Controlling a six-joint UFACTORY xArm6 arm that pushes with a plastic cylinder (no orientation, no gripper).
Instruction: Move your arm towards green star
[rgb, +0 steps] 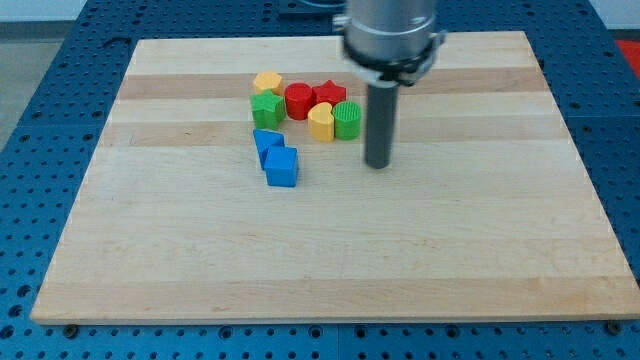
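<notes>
The green star (266, 110) sits at the left of a cluster of blocks near the view's top centre of the wooden board (450, 250). My tip (377, 164) rests on the board to the right of the cluster, just right of and slightly below a green round block (347, 120). It touches no block. The green star lies well to the tip's left, with a yellow block (320, 121) and the green round block between them.
A yellow hexagon (267, 82), a red cylinder (298, 100) and a red star (329, 95) line the cluster's top. Two blue blocks (268, 143) (282, 167) sit just below the green star. A blue perforated table (40, 180) surrounds the board.
</notes>
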